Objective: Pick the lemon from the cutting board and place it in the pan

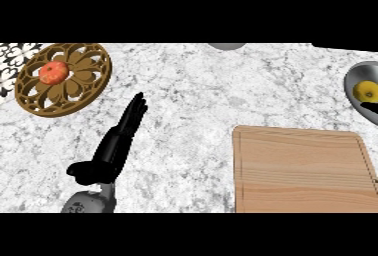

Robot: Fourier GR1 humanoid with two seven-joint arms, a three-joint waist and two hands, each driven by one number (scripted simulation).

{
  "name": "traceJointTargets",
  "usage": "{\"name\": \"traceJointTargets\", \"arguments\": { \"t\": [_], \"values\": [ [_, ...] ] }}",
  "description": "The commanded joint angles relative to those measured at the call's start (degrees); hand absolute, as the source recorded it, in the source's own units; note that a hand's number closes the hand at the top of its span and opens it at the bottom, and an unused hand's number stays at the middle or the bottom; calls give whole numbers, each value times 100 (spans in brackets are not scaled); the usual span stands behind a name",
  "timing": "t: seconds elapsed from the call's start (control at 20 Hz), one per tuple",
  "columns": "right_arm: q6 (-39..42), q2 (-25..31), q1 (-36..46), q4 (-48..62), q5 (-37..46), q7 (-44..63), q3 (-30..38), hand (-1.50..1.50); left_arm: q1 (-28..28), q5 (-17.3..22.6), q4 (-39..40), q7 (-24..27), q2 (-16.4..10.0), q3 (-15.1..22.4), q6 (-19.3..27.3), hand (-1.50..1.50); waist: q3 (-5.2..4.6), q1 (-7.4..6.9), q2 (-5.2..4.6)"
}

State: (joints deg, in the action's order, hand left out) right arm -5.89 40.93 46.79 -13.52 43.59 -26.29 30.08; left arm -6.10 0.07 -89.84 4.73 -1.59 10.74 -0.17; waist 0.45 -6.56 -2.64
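Nearest the lower edge, a grey forearm [88, 202] is seen at the left, ending in the left hand [117, 140]. The hand is raised over the counter [192, 100], its fingers held straight and together, pointing away and slightly right, with nothing grasped; the thumb is stuck out to the left near the wrist.

To the right, at the same depth, a wooden board [303, 170] is laid flat on the counter and cut off by the right edge. Nothing is seen lying on it.

Farther back, at the right edge, part of a grey pan [353, 75] is shown. The lemon [365, 91] is seen inside the pan, well apart from the board. Just below the lemon, at the frame's edge, a dark sliver is seen over the pan; it is taken to be part of the right hand [371, 106], and it cannot be told whether its fingers are released or clenched.

At the far left, a round brown openwork trivet [81, 87] is placed on the counter, with a red fruit [53, 73] set on it left of centre. At the far edge, near the middle, the rim of a grey object [227, 46] is just shown.
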Motion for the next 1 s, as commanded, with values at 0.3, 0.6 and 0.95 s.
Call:
{"name": "traceJointTargets", "arguments": {
  "t": [0.3, 0.6, 0.95],
  "values": [
    [439, -159, 366, 257, -724, -735, 686, -150, -42, -117, 69, 139, 53, -28, 133, 0, 22, 132, 13],
    [1206, 290, 238, 499, -1364, -917, 1320, -150, 140, -134, -54, 3, 88, -27, 241, 0, 13, 243, 65],
    [2833, 814, -106, 766, -1683, -1078, 1572, -150, 347, -51, 4, 292, -97, -139, 52, 0, 8, 321, 85]
  ]
}}
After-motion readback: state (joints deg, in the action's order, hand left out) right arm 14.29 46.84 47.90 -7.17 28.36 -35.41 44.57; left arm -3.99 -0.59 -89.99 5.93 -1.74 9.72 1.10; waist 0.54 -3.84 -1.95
